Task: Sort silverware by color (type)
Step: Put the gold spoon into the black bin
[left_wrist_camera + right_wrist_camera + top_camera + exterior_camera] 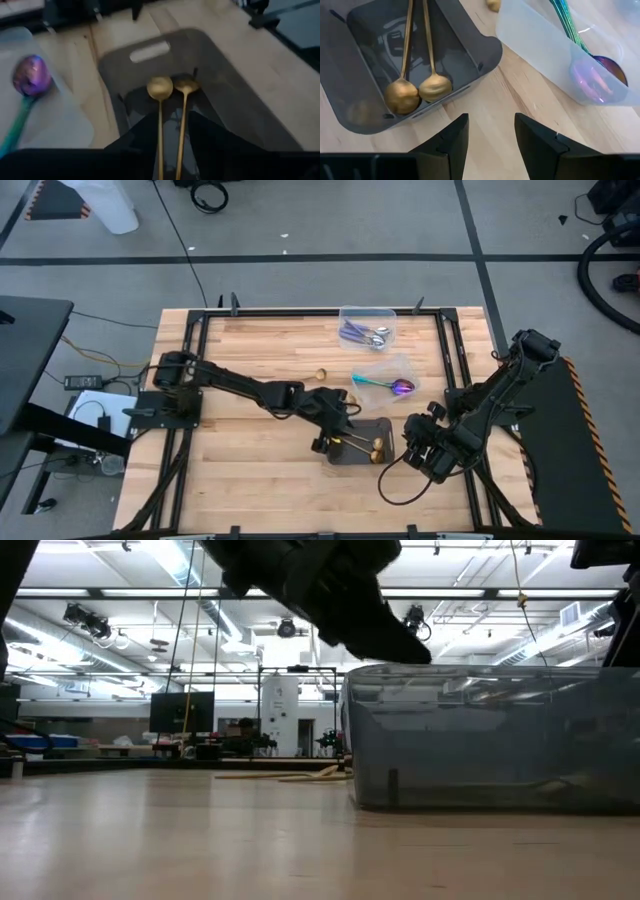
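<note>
- While the left gripper (335,435) hangs over the near end of the dark grey plastic tray (358,455), its two dark fingers (220,142) stand apart above the handles of two slim gold metal spoons (170,100), without touching them.
- Both gold spoons (417,92) lie side by side inside the tray (485,55), bowls together at one end.
- Right gripper (490,135): spread and empty, over bare wood of the butcher-block table (250,470) just beside the tray.
- An iridescent teal-and-purple spoon (385,384) lies in a clear plastic tub (405,365) behind the tray.
- Several silver spoons with lilac handles (362,334) lie in a second clear tub (390,315) at the table's far edge.
- Two more gold spoons lie on the wood, apart from the tubs.
</note>
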You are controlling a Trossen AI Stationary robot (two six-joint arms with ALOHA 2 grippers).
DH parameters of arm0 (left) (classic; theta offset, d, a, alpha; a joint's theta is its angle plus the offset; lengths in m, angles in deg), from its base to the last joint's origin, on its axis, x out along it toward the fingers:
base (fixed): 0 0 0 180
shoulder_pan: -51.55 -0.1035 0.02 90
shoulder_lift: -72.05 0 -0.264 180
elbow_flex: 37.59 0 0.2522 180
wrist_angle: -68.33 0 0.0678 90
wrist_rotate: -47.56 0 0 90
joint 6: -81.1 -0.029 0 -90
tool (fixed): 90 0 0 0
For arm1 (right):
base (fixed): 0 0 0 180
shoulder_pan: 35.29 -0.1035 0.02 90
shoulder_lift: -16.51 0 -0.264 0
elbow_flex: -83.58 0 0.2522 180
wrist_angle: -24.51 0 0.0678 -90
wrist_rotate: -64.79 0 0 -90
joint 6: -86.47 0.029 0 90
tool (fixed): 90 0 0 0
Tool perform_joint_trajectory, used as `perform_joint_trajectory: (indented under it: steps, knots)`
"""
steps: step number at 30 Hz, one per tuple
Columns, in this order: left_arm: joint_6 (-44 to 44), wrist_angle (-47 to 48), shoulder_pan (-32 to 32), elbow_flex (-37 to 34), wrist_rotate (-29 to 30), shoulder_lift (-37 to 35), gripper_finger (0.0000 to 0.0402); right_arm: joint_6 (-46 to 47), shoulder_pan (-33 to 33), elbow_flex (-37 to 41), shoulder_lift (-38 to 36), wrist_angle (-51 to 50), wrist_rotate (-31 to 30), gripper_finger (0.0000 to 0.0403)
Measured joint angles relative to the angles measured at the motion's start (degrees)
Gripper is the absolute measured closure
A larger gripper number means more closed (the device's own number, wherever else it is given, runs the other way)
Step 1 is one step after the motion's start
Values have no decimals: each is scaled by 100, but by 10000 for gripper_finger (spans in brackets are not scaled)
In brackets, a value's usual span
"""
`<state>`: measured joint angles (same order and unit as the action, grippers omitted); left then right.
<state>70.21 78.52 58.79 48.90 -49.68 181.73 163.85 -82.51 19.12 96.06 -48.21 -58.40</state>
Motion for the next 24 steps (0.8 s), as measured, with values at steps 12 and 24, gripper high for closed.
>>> perform_joint_trajectory:
  steps: [12,24]
  knots:
    - [-171,996,-746,9,-25,-360,285,-52,0,0,0,15,9,234]
    - [-205,576,-1468,-786,-156,-295,286,-87,6,0,0,-1,-60,234]
